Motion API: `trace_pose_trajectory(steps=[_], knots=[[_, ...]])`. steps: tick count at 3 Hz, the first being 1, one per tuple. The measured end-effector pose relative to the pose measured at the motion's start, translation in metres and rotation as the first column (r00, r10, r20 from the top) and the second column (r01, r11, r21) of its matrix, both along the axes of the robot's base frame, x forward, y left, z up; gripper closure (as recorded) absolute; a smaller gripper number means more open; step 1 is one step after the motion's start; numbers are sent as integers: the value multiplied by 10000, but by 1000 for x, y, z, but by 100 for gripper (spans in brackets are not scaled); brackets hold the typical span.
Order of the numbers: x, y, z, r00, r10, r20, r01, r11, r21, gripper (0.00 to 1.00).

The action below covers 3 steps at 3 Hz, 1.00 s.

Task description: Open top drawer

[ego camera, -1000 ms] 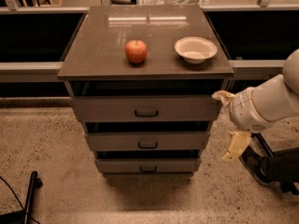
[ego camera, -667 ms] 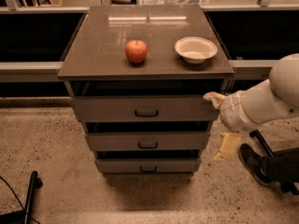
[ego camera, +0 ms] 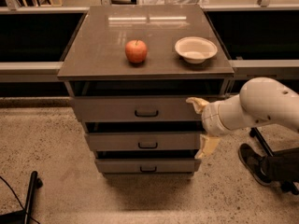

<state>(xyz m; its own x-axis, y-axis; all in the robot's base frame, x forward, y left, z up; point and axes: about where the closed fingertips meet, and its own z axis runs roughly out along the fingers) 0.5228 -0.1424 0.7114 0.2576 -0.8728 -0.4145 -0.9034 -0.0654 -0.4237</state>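
Note:
The top drawer (ego camera: 117, 108) is the widest grey front of three under the brown cabinet top, shut, with a small dark loop handle (ego camera: 146, 112) at its middle. My gripper (ego camera: 202, 125) comes in from the right on a white arm. Its two cream fingers are spread apart: one fingertip (ego camera: 196, 103) lies over the top drawer's right end, the other (ego camera: 208, 146) hangs lower, by the middle drawer's right end. The gripper holds nothing and sits well right of the handle.
A red apple (ego camera: 136, 51) and a white bowl (ego camera: 195, 49) sit on the cabinet top (ego camera: 93, 55). Two narrower drawers (ego camera: 140, 143) sit below the top one. A dark chair base (ego camera: 273, 164) stands at the right, a black cable and pole (ego camera: 29, 195) at the lower left.
My arm and gripper have moved left, from beside the cabinet's right edge to in front of the drawers' right ends. The drawers have not moved.

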Motion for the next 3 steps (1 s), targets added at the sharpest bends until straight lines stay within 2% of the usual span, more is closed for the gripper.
trace_pose_trajectory(steps=[1, 2, 3], knots=[[26, -2, -25, 10000, 48, 35, -50, 9985, 554, 0], [68, -11, -41, 9995, -246, 173, 228, 9950, 971, 0], [97, -15, -48, 9990, -424, 126, 408, 9939, 1020, 0]])
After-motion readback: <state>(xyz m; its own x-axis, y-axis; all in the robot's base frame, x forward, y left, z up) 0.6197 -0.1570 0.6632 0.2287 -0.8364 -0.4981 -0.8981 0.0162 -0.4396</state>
